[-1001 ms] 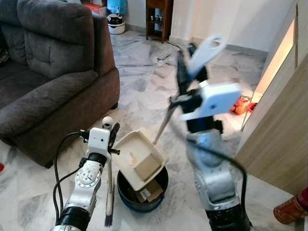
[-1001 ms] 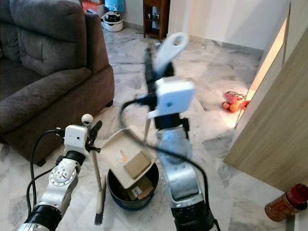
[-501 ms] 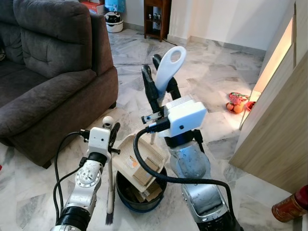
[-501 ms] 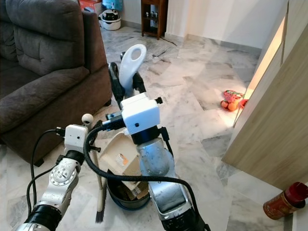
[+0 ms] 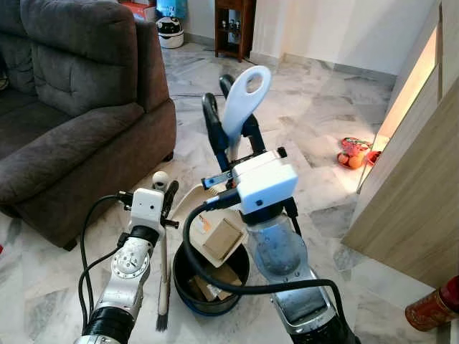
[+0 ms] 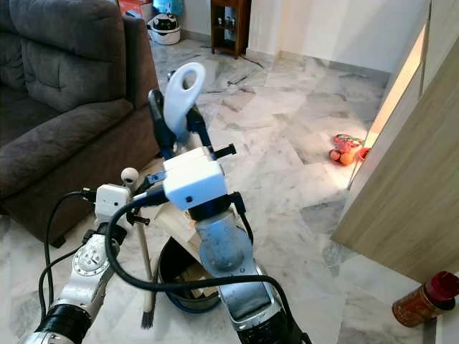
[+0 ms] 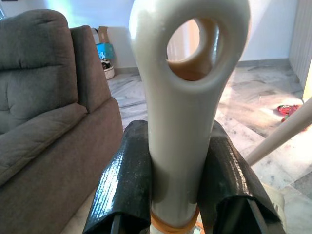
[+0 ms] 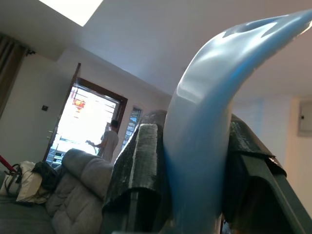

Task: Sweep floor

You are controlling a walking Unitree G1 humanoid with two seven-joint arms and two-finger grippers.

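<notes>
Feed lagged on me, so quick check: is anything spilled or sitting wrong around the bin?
Nothing looks spilled. The dustpan is tipped steeply over the dark bin, a cardboard piece sliding off it into the bin. The brush hangs upright beside the bin.

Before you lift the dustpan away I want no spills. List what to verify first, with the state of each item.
1. Right gripper shut on the dustpan handle: ok, a black finger on each side of it.
2. Dustpan tilted over the bin: ok.
3. Dustpan emptied: not ok, a cardboard piece lies at its lower edge.
4. Left gripper shut on the brush: ok, and the bristles hang beside the bin.
5. Room left in the bin: cannot tell; scraps lie inside, but its depth is hidden.
</notes>
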